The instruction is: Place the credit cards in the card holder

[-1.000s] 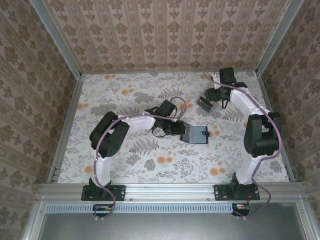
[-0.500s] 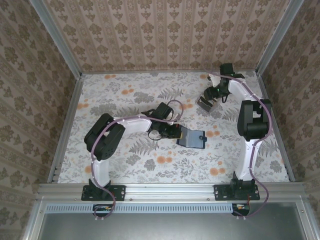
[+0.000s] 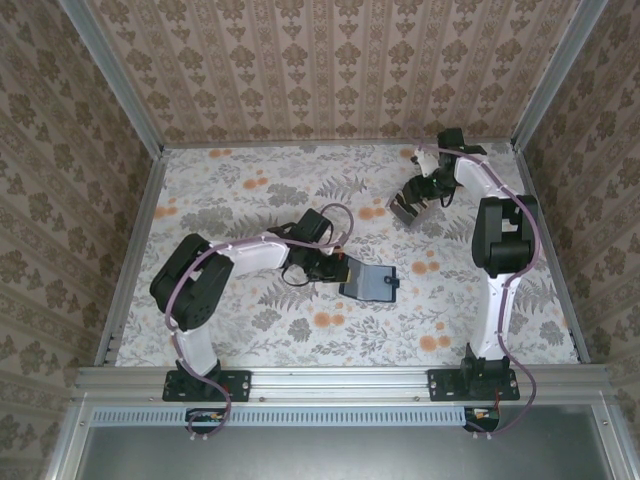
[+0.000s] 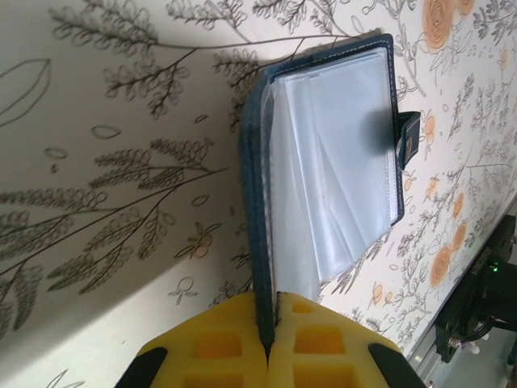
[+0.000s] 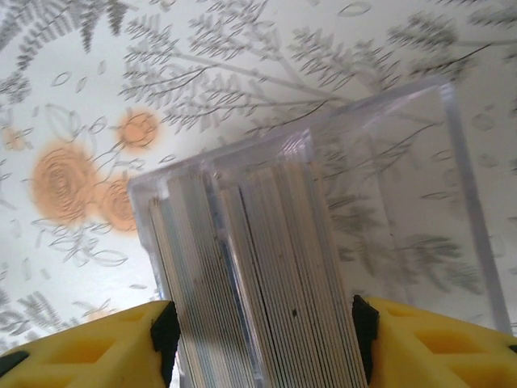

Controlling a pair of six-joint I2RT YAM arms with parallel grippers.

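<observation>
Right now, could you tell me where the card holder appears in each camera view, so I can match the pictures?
Top external: the card holder lies open near the centre, beside the left gripper.
Left wrist: the card holder runs up the middle, its cover edge clamped in the left gripper.
Right wrist: the credit cards stand in the right gripper.
Shared landmark: the floral tablecloth.

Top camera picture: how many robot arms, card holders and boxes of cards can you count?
Robot arms: 2, the left arm and the right arm
A card holder: 1
A clear box of cards: 1
Total: 4
</observation>
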